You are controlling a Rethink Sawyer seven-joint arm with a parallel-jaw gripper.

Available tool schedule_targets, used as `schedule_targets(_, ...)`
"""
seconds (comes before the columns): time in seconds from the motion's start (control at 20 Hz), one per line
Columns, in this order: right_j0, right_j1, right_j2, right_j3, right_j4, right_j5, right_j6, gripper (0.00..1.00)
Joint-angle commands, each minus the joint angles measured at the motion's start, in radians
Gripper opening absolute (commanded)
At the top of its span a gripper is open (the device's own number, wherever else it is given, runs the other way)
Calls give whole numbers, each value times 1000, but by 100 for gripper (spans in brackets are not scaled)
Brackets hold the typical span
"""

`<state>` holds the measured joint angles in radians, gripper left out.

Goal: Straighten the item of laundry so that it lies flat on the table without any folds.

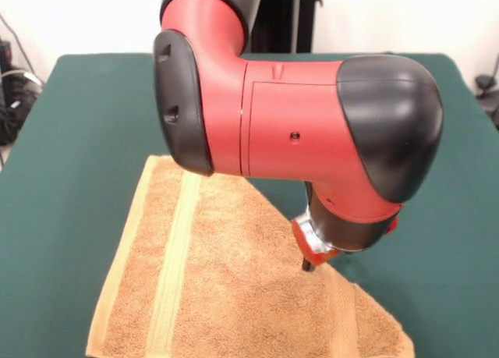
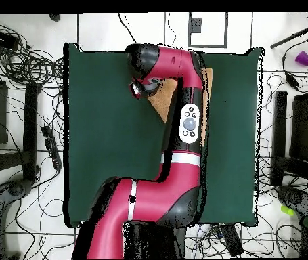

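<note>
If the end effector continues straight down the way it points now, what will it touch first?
Most likely the orange towel: the end effector points down right over the towel's slanted edge. Depth is unclear, so it may touch already, or just miss onto the green table.

Even, bright light from above, no hard shadows. Soft glare on the glossy red and black plastic arm shell [image 1: 296, 124]; faint shadow under it on the orange-yellow terry towel [image 1: 234, 280]. Front view slightly soft w/ mild grain.

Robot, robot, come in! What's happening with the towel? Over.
Gripper down at the towel, fingers hidden. Towel on the green table not flat: far corner looks folded over, diagonal edge. Nothing else in the way. Over.
</note>
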<state>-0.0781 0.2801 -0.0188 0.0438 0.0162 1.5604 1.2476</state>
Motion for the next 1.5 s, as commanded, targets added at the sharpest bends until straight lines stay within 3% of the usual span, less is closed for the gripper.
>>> schedule_targets(0.05,44,86,44,108,-28,-60,328,100)
schedule_targets(0.25,39,85,47,111,-26,-61,356,100)
schedule_targets(0.3,40,89,37,102,-33,-30,349,0)
schedule_targets(0.65,49,105,-7,66,-66,16,298,0)
schedule_targets(0.9,55,141,-86,2,-36,251,303,0)
schedule_targets(1.1,49,146,-103,1,31,305,329,0)
schedule_targets(1.25,40,130,-63,34,93,318,377,0)
schedule_targets(1.5,12,80,107,146,230,253,505,0)
